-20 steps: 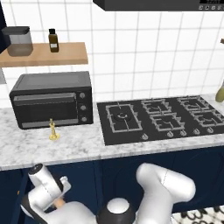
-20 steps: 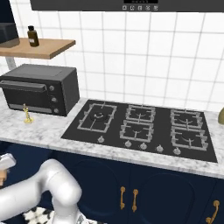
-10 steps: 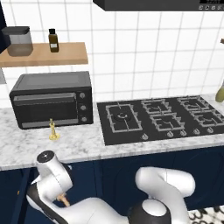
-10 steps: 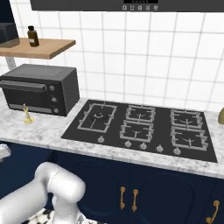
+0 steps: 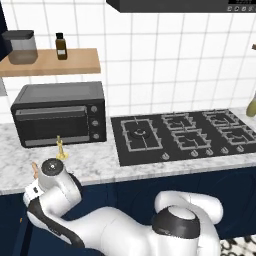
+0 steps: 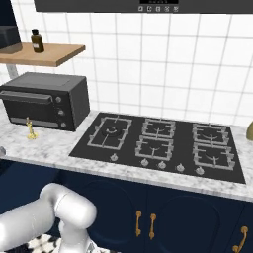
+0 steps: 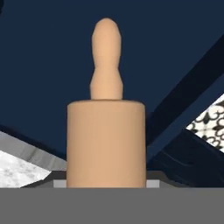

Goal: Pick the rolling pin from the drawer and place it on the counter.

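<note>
The rolling pin (image 7: pixel 106 135) is a light-brown wooden cylinder, and its narrower peg handle (image 7: pixel 106 57) points away from the camera in the hand view. My gripper (image 7: pixel 106 183) is shut on its thick body. From the left base view, my hand (image 5: pixel 50 171) hangs at the front edge of the white marble counter (image 5: pixel 95 162), at the far left. One end of the rolling pin (image 5: pixel 35 170) pokes out beside it. The dark navy drawer (image 5: pixel 10 217) lies below, mostly hidden by my arm.
A black toaster oven (image 5: pixel 60 114) stands on the counter behind my hand, with a small brass candlestick (image 5: pixel 61 149) just in front of it. A black gas hob (image 5: pixel 185 136) fills the counter's right side. A wooden shelf (image 5: pixel 50 62) carries a jar and a bottle.
My hand has risen from below the counter to the level of its front edge, turning as it went and carrying the rolling pin along.
</note>
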Motion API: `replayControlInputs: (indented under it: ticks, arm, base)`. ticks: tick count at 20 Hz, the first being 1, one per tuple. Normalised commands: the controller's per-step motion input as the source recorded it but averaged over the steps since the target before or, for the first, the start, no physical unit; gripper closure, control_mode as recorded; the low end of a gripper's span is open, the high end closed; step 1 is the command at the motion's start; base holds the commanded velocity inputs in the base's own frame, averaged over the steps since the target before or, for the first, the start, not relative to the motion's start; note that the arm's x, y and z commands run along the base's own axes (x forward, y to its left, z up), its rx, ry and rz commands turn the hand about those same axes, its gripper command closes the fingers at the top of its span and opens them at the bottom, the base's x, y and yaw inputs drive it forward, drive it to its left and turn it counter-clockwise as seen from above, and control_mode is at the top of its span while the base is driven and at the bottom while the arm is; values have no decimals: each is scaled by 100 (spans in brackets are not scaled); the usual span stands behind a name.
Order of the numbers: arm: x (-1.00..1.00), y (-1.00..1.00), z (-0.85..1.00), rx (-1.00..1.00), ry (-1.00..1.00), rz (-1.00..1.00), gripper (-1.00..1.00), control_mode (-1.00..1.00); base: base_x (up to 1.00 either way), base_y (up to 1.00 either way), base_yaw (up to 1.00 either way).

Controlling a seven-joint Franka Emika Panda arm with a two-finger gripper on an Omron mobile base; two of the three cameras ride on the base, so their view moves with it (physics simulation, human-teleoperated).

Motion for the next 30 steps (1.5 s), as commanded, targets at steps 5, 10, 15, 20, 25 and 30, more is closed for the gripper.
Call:
replayControlInputs:
  ticks: [5,10,15,20,25,30]
  arm:
    - [100,95,48,-3,5,0,100,-100]
    - [45,49,-3,-10,4,0,100,-100]
    - [71,2,-36,-14,0,0,100,-100]
    - [83,0,-52,-17,2,0,-100,-100]
    - [-5,-24,-31,-16,3,0,-100,-100]
    - [-71,-80,8,2,-9,0,-100,-100]
  base:
    - [0,0,0]
    - [0,0,0]
    - [0,0,0]
    - [0,0,0]
    - [0,0,0]
    - [0,0,0]
